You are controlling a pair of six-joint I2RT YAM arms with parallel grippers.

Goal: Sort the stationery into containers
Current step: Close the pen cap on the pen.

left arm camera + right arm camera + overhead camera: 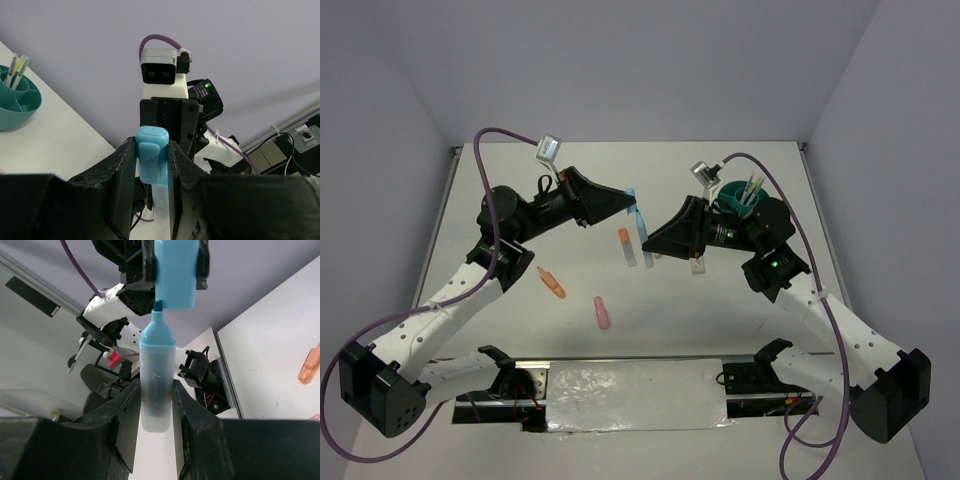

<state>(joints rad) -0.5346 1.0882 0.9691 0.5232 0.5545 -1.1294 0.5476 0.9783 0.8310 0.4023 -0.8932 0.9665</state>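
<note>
My left gripper (151, 150) is shut on a blue highlighter cap (151, 155), held in the air over the middle of the table. My right gripper (156, 395) is shut on the clear-bodied blue highlighter (156, 380). Its bare blue tip (158, 306) points at the mouth of the cap (175, 275) just beyond it. From above, the two grippers meet nose to nose, left gripper (628, 205) and right gripper (652, 245), with the blue highlighter (642, 225) between them. The teal organiser (729, 199) stands behind the right gripper with thin pens (752, 185) in it.
On the table lie an orange highlighter (624, 240), a second orange one (552, 282) and a pink one (602, 312). The organiser (15, 102) with its pens (15, 67) shows at the left of the left wrist view. One orange highlighter (310, 365) shows at the right edge of the right wrist view.
</note>
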